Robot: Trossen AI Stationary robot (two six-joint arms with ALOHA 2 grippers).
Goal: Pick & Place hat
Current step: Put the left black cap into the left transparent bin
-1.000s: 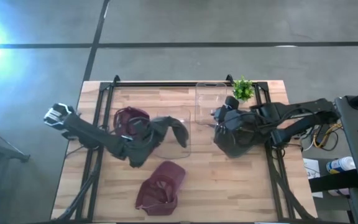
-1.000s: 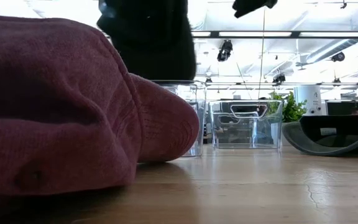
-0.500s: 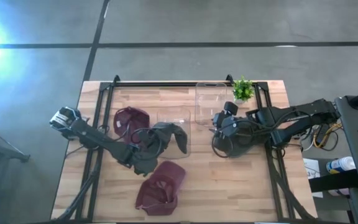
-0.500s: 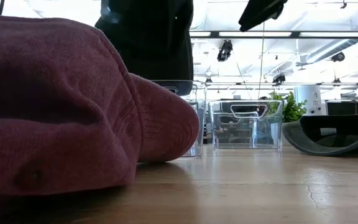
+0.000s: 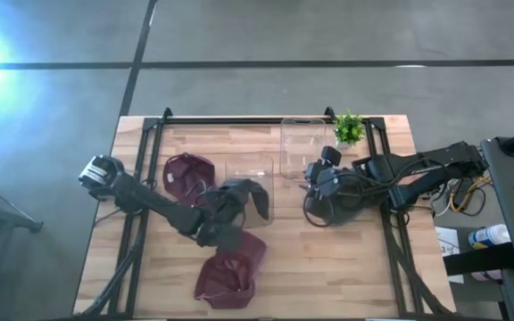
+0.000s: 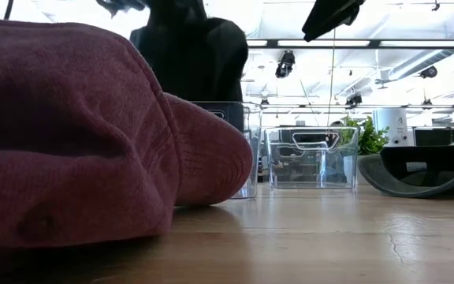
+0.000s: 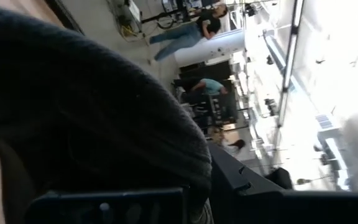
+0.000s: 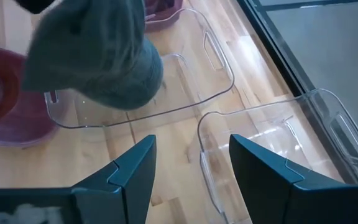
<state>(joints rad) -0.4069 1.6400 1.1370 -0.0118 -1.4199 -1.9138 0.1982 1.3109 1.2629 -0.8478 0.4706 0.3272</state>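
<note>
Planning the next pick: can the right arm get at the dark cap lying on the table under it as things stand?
Probably yes. The right gripper is open and empty, and hangs right above the dark cap at the table's right side, with nothing lying on it. The left gripper is busy with the grey hat farther left.

The maroon cap [image 6: 77, 134] is matt, ribbed corduroy-like cloth, the dark grey hat [image 8: 98, 56] soft matt fabric, both bins [image 8: 278, 130] clear glossy plastic, and the table [image 5: 328, 259] smooth pale wood.
</note>
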